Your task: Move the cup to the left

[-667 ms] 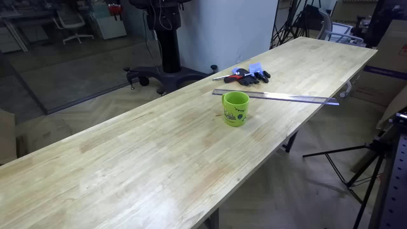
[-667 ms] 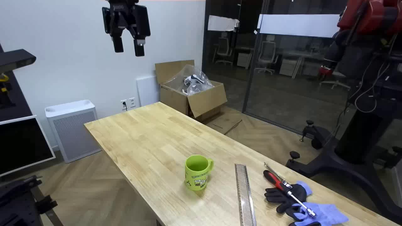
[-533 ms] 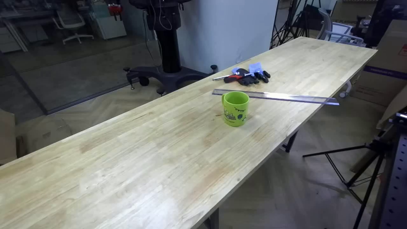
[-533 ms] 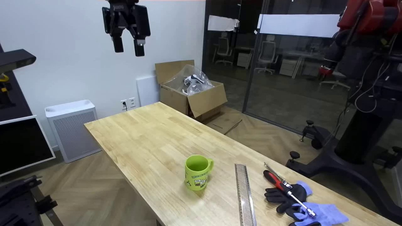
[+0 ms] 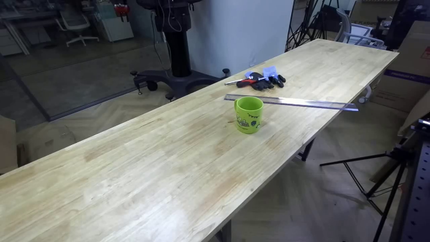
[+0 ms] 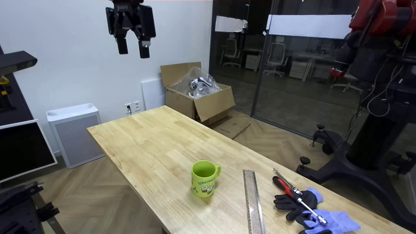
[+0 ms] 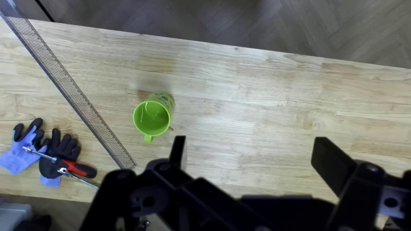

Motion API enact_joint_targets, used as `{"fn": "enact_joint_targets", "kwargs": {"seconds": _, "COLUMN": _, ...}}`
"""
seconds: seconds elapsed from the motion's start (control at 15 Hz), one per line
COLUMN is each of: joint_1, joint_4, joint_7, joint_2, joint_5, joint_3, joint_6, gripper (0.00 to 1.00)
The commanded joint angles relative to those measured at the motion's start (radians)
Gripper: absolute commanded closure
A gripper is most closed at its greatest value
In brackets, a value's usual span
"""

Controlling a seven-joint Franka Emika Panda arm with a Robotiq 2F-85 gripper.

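The worktop (image 7: 273, 106) spreads below the gripper (image 6: 133, 54). In an exterior view an open box (image 6: 182, 104) stands past the worktop's end, lower than the gripper and to its right as seen there. The gripper hangs high, its jaws wide apart, with the worktop showing between them in the wrist view. There the ruler (image 7: 68, 87) lies slantwise left of the gripper, one end close to the gripper's nearer jaw, the other jutting past the worktop's edge. Farther left, across the ruler from the gripper, are the gloves (image 7: 17, 156). The cup (image 7: 153, 115) stands upright on the worktop, well below the gripper; in the wrist view it is ahead and left of the gripper, between it and the ruler, handle toward the side the gripper comes in from. Far left of the gripper a screwdriver (image 7: 78, 167) lies on the gloves, with a metal tool (image 7: 77, 178) just beside it.
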Motion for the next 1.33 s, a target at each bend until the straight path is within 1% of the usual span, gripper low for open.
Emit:
{"fn": "enact_joint_targets", "kwargs": {"seconds": 0.0, "joint_1": 0.009, "joint_4": 0.002, "joint_7": 0.003, "joint_2": 0.001, "joint_5": -0.003, "joint_3": -0.007, "joint_6": -0.003, "gripper": 0.0}}
{"fn": "enact_joint_targets", "kwargs": {"seconds": 0.13, "joint_1": 0.008, "joint_4": -0.003, "joint_7": -0.004, "joint_2": 0.0, "joint_5": 0.002, "joint_3": -0.012, "joint_6": 0.014, "gripper": 0.0}}
{"fn": "enact_joint_targets", "kwargs": {"seconds": 0.27, "joint_1": -0.006, "joint_4": -0.014, "joint_7": -0.001, "joint_2": 0.015, "joint_5": 0.005, "joint_3": -0.029, "joint_6": 0.068, "gripper": 0.0}}
{"fn": "enact_joint_targets", "kwargs": {"seconds": 0.4, "joint_1": -0.022, "joint_4": -0.032, "joint_7": -0.017, "joint_2": 0.038, "joint_5": 0.009, "joint_3": -0.057, "joint_6": 0.135, "gripper": 0.0}}
{"fn": "enact_joint_targets", "kwargs": {"seconds": 0.53, "joint_1": -0.044, "joint_4": -0.055, "joint_7": -0.018, "joint_2": 0.074, "joint_5": 0.006, "joint_3": -0.085, "joint_6": 0.239, "gripper": 0.0}}
{"fn": "enact_joint_targets", "kwargs": {"seconds": 0.8, "joint_1": -0.084, "joint_4": -0.095, "joint_7": -0.018, "joint_2": 0.187, "joint_5": 0.001, "joint_3": -0.133, "joint_6": 0.45, "gripper": 0.0}}
{"fn": "enact_joint_targets", "kwargs": {"seconds": 0.93, "joint_1": -0.096, "joint_4": -0.103, "joint_7": -0.03, "joint_2": 0.251, "joint_5": 0.002, "joint_3": -0.15, "joint_6": 0.532, "gripper": 0.0}}
{"fn": "enact_joint_targets", "kwargs": {"seconds": 1.07, "joint_1": -0.101, "joint_4": -0.097, "joint_7": -0.047, "joint_2": 0.319, "joint_5": 0.009, "joint_3": -0.161, "joint_6": 0.582, "gripper": 0.0}}
{"fn": "enact_joint_targets", "kwargs": {"seconds": 1.27, "joint_1": -0.097, "joint_4": -0.086, "joint_7": -0.053, "joint_2": 0.396, "joint_5": 0.033, "joint_3": -0.162, "joint_6": 0.616, "gripper": 0.0}}
